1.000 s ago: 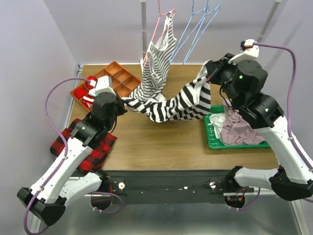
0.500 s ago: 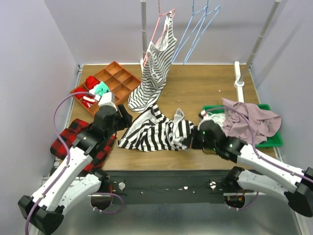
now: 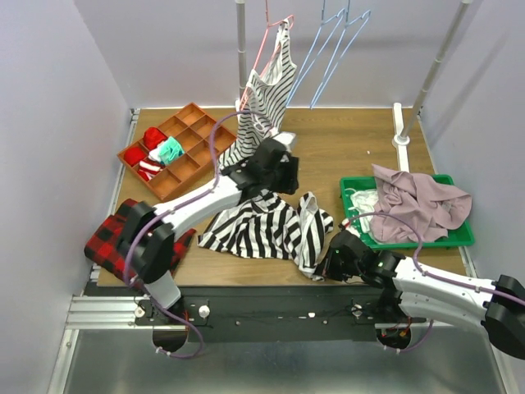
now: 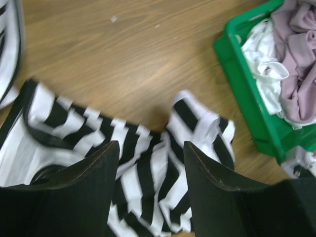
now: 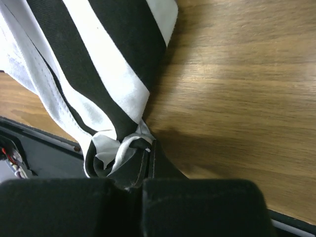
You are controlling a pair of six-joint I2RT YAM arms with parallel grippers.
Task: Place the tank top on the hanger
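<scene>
The tank top (image 3: 262, 226), in wide black-and-white stripes, lies crumpled on the wooden table's front middle. My right gripper (image 3: 326, 264) sits low at the table's front edge, shut on a bunched strap or hem of the tank top (image 5: 108, 74); its jaws (image 5: 148, 145) are pressed together on the cloth. My left gripper (image 3: 280, 179) hovers over the cloth's far side. It (image 4: 150, 148) is open and holds nothing, the stripes (image 4: 143, 173) showing between its fingers. The light-blue hanger (image 3: 328, 49) hangs on the back rail, bare.
A finer-striped top (image 3: 261, 111) hangs on a pink hanger (image 3: 269, 41) at back centre. An orange compartment tray (image 3: 197, 123) stands back left, a red plaid cloth (image 3: 111, 242) front left. A green bin (image 3: 426, 240) (image 4: 244, 94) with a mauve garment (image 3: 418, 201) sits right. A rack pole (image 3: 431, 61) rises back right.
The left gripper let go of the tank top and swung to the table's middle. The right arm dropped from high up to the front edge, dragging the cloth down onto the table.
</scene>
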